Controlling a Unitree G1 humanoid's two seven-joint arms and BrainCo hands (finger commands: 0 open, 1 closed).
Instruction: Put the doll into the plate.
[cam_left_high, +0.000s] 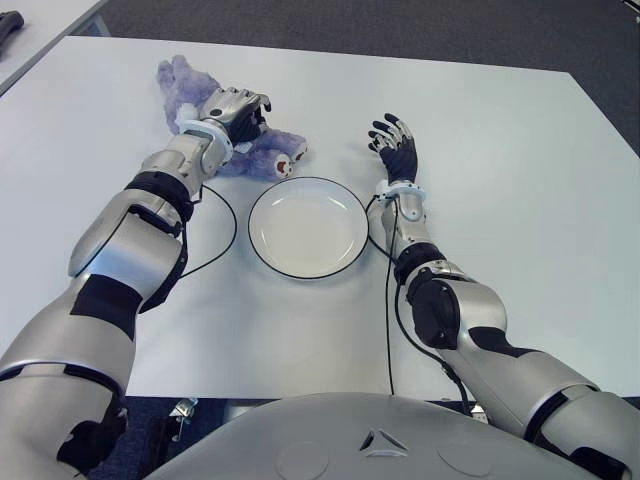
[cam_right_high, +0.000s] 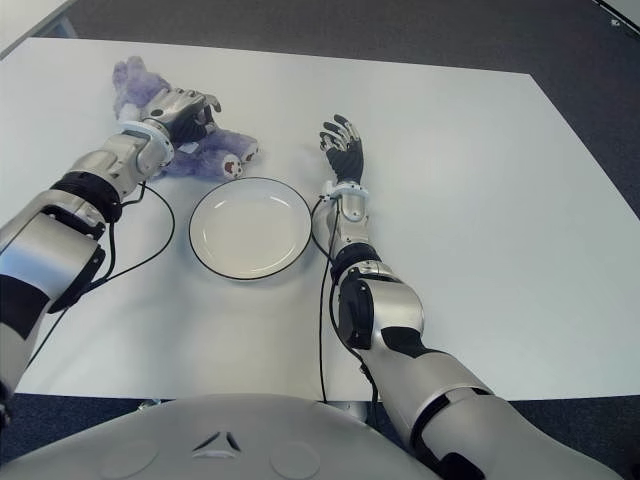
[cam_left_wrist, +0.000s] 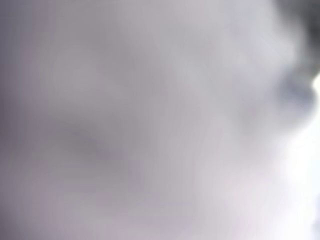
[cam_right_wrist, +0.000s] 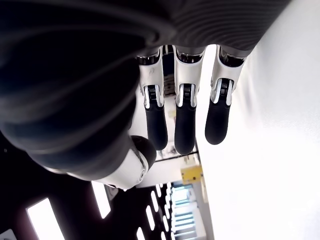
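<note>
In the eye views, a purple doll (cam_left_high: 222, 118) lies on the white table (cam_left_high: 500, 180) at the far left, just beyond the left rim of the round white plate (cam_left_high: 308, 227), which holds nothing. The left hand (cam_left_high: 238, 108) is down on the doll's middle with its fingers over the plush; whether they have actually closed on it cannot be told. The right hand (cam_left_high: 394, 146) shows just right of the plate's far edge, palm and fingers spread and gripping nothing. A thin black cable (cam_left_high: 226, 222) loops on the table left of the plate.

The left wrist view is a pale blur with nothing readable.

The right wrist view shows the right hand's fingers (cam_right_wrist: 184, 122) straight and apart beside the table surface.
</note>
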